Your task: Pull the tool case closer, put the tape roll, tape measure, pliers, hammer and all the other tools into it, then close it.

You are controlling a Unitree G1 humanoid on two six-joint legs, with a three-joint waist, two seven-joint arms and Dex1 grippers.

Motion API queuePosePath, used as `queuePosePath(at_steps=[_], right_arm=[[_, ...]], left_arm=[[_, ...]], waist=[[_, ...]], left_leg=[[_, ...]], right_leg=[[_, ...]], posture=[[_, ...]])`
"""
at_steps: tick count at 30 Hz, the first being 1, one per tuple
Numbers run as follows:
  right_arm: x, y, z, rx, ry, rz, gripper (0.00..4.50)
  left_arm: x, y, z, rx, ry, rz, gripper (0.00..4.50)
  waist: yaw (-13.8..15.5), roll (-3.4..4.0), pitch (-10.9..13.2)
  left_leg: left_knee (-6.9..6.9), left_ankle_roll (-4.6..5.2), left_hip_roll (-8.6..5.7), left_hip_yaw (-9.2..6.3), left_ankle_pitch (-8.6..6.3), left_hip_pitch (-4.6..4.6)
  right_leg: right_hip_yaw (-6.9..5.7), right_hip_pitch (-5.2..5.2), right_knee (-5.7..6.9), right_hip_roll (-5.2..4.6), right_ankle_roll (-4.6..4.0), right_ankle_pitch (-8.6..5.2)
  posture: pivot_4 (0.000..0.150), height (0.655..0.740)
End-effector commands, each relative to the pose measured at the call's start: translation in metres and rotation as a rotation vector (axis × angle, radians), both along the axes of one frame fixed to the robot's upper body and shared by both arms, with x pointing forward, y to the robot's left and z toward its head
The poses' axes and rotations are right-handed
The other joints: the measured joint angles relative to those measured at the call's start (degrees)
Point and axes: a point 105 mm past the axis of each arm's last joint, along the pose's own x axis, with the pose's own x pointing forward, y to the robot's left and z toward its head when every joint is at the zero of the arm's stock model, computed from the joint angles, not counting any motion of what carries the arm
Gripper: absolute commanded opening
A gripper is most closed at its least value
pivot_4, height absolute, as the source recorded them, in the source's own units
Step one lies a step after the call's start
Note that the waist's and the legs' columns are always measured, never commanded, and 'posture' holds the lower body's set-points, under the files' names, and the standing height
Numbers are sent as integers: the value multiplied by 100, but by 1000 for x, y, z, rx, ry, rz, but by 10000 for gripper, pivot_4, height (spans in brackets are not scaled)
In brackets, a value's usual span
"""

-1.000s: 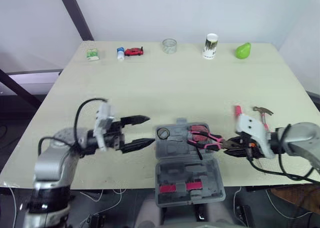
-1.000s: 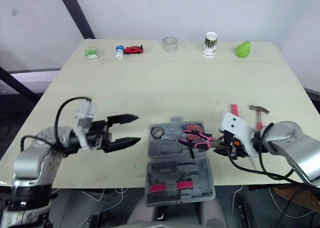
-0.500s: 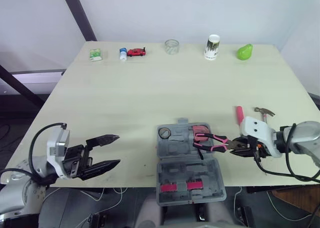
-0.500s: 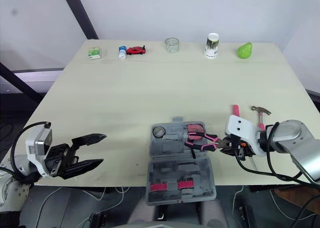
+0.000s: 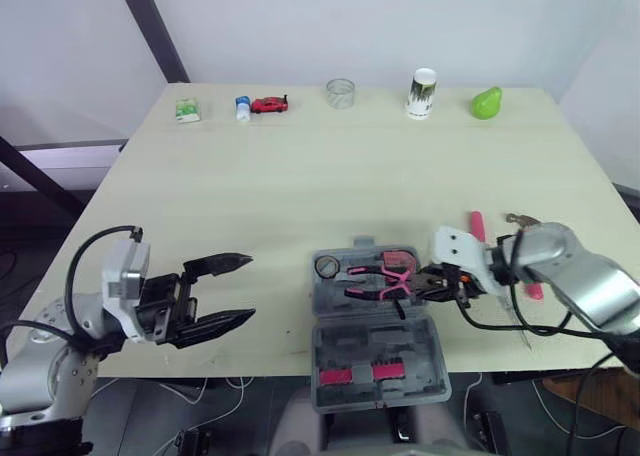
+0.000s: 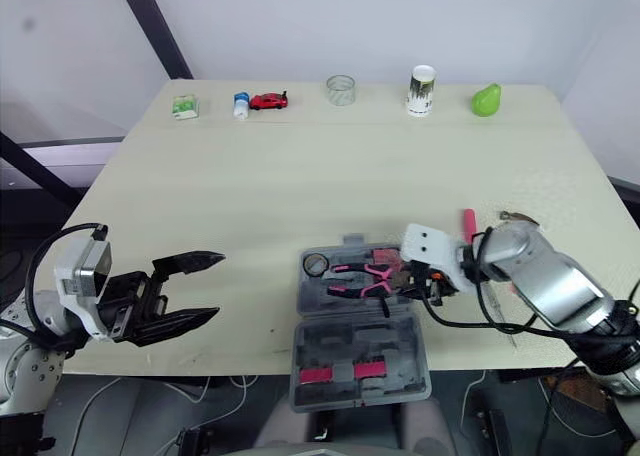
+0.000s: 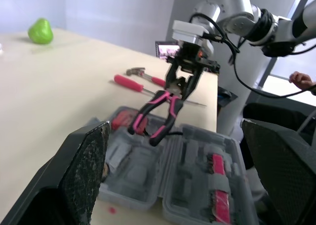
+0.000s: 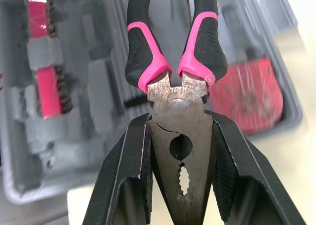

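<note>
The grey tool case [image 5: 372, 348] lies open at the table's front edge. Inside it are a red tape measure [image 8: 247, 94] and a small round tool [image 5: 326, 267]. My right gripper [image 5: 437, 279] is shut on the metal head of the pink-and-black pliers [image 5: 378, 281]. It holds them just above the case's far half, handles pointing left. A pink-handled screwdriver [image 5: 475, 223] and a hammer [image 7: 140, 74] lie on the table to the right, partly hidden by my right arm. My left gripper [image 5: 250, 287] is open with nothing in it, at the front left, well clear of the case.
Along the far edge stand a green box [image 5: 186, 109], a small bottle [image 5: 241, 107], a red toy car [image 5: 268, 103], a clear cup [image 5: 339, 92], a white-and-green can [image 5: 422, 93] and a green pear [image 5: 486, 102]. A person's hand [image 7: 300, 79] shows beyond the table.
My right gripper has carried the pliers leftward, further over the case. My left arm drew back from the case to the front left, staying open.
</note>
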Motion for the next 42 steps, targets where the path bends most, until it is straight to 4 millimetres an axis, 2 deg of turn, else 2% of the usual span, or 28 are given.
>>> queuePosePath(at_steps=[1, 9, 20, 22, 23, 26, 27, 31, 34, 36, 40, 42], right_arm=[[7, 20, -1, -22, -31, 44, 9695], [16, 49, -18, -85, -19, 89, 9695], [14, 58, -32, -134, 18, 117, 9695], [15, 59, -33, -131, 26, 115, 20110], [15, 59, -34, -136, 23, 118, 22508], [21, 58, -34, -129, -20, 109, 38353], [23, 57, -31, -116, -36, 100, 42335], [18, 55, -14, 21, -39, 107, 42335], [10, 57, -4, 197, -53, 133, 42335], [2, 65, 7, 395, -28, 137, 42335], [8, 65, -3, 477, 0, 43, 42335], [13, 65, -7, 529, 4, -10, 37133]], left_arm=[[0, 0, 2, 29, -8, -10, 45000], [6, 2, -3, 74, 7, -22, 45000], [12, 13, -8, 95, -8, -11, 45000], [12, 14, -10, 96, -10, -13, 45000], [11, 14, -10, 96, -10, -14, 45000], [10, 15, -13, 93, -8, -15, 45000], [9, 15, -14, 92, -6, -16, 45000], [6, 17, -18, 87, 2, -17, 45000], [5, 18, -20, 83, 5, -16, 45000], [5, 19, -22, 80, 9, -14, 45000], [4, 19, -26, 73, 15, -16, 45000], [3, 19, -28, 71, 17, -17, 45000]], waist=[[5, 1, 0], [14, 1, 0], [-15, 1, 0], [-20, 1, 0], [-18, 1, 1], [-7, 2, 1], [-6, 2, 1], [11, 2, 1], [23, 1, 0], [18, -2, -1], [-12, 0, 0], [-2, 0, 0]], left_leg=[[0, 0, 1, -1, 0, -1], [0, -1, -5, -8, 0, -6], [-1, -1, -8, -5, 0, -4], [-1, -1, -8, -5, 0, -3], [-1, -1, -9, -5, 0, -3], [-1, -1, -9, -6, 0, -6], [-1, -1, -9, -6, 0, -8], [-1, -1, -5, -7, 0, -10], [-1, -1, -2, -9, 0, -12], [-1, -1, -2, -8, 0, -12], [-2, -1, 3, -4, 0, -4], [-2, -1, 3, -4, 0, -3]], right_leg=[[-1, -1, 0, 2, -1, 0], [-7, -3, 1, 0, -1, 0], [-6, -7, 5, 8, -4, 2], [-6, -7, 5, 9, -4, 2], [-5, -7, 5, 10, -4, 2], [-6, -8, 4, 8, -4, 2], [-5, -9, 4, 7, -4, 2], [-6, -10, 2, 6, -4, 2], [-8, -10, 2, 5, -4, 2], [-8, -9, 1, 5, -3, 2], [-3, -6, 6, 9, -4, 3], [-4, -6, 6, 10, -4, 3]], posture=[[1500, 7400], [1500, 7400], [1500, 7400], [1500, 7400], [1500, 7400], [1500, 7400], [1500, 7400], [1500, 7400], [1500, 7400], [1500, 7400], [1500, 7400], [1500, 7400]])
